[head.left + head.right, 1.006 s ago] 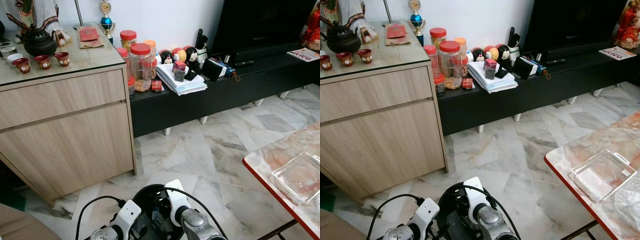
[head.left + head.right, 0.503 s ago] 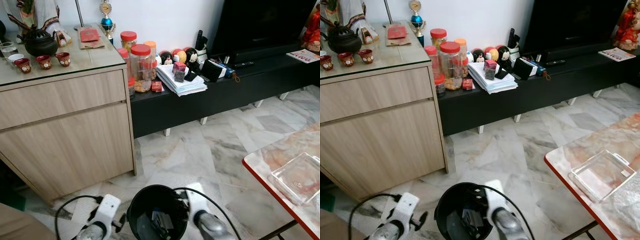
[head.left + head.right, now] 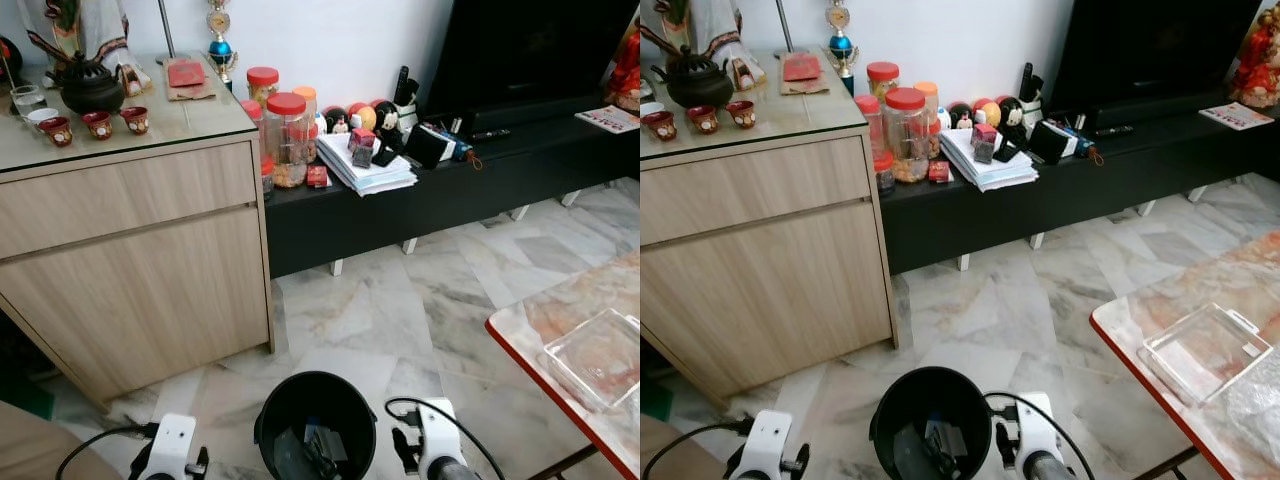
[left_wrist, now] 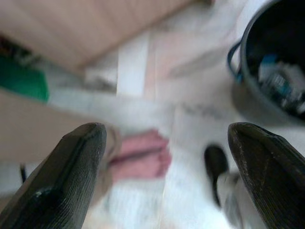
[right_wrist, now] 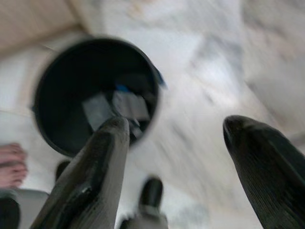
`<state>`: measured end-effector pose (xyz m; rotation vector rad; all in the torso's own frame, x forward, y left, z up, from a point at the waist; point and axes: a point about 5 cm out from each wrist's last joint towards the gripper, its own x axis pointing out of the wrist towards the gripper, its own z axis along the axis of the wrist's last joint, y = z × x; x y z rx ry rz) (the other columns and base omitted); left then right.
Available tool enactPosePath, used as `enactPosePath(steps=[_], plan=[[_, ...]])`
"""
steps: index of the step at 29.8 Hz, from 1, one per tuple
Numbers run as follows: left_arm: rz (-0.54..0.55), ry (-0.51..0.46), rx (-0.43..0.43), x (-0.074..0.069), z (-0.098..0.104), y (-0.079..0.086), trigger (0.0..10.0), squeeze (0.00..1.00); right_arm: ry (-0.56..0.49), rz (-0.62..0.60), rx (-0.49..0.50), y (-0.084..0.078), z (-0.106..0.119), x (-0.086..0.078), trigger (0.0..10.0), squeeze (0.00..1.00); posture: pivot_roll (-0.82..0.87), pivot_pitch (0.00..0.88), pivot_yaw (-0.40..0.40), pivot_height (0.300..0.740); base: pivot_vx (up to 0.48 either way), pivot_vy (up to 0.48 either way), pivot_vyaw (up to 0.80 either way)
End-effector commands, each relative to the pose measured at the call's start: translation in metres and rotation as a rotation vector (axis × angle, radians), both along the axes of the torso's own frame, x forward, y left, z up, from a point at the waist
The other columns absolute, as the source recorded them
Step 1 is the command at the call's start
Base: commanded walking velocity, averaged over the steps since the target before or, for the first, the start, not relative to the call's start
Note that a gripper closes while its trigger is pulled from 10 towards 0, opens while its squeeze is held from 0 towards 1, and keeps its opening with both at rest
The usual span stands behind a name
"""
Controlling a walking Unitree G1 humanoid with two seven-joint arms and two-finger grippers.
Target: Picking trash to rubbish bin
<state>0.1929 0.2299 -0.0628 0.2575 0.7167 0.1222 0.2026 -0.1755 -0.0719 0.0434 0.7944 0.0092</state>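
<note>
Two claws hang low over the marble floor [image 3: 370,310], one on each side of a black rubbish bin [image 3: 315,425] that stands on the tiles in front of the robot. In the wrist views the left claw [image 4: 176,176] has its black fingers spread wide with nothing between them, and the right claw [image 5: 190,167] is likewise wide and empty. Both wrist views are blurred. Inside the bin lie a few pieces of trash [image 3: 940,440], grey and pale scraps against the dark wall, also seen from the right wrist [image 5: 119,107]. The left wrist view catches the bin's rim at one edge and, on the floor near it, a person's bare foot [image 4: 140,157].

Beyond the bin, a wooden cabinet [image 3: 130,270] stands on the robot's left, its glass top carrying a dark teapot [image 3: 90,88] and small red cups [image 3: 97,124]. Beside it a low black shelf [image 3: 450,185] holds red-lidded jars [image 3: 285,135] and a stack of papers [image 3: 365,170]. On the right, a red-edged surface [image 3: 520,350] bears a clear plastic tray [image 3: 595,355] near its corner.
</note>
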Motion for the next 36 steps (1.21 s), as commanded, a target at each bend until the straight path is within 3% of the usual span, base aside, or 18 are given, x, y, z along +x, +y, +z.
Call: enactPosePath(steps=[1, 10, 36], plan=[[0.019, 0.019, 0.005, -0.005, -0.003, 0.000, 10.0, 0.00, -0.013, -0.025, 0.002, -0.005, 0.001, 0.001, 10.0, 0.00, 0.23, 0.048, -0.079, 0.740, 0.000, 0.000, 0.00], [0.043, 0.062, -0.013, -0.016, -0.010, -0.001, 10.0, 0.00, 0.011, -0.066, 0.005, -0.012, -0.004, -0.011, 10.0, 0.00, 0.22, 0.037, -0.077, 0.740, 0.000, 0.000, 0.00], [0.025, 0.037, -0.025, -0.005, -0.005, -0.004, 10.0, 0.00, 0.002, -0.118, 0.022, -0.014, -0.004, -0.012, 10.0, 0.00, 0.21, 0.018, -0.058, 0.740, 0.000, 0.000, 0.00]])
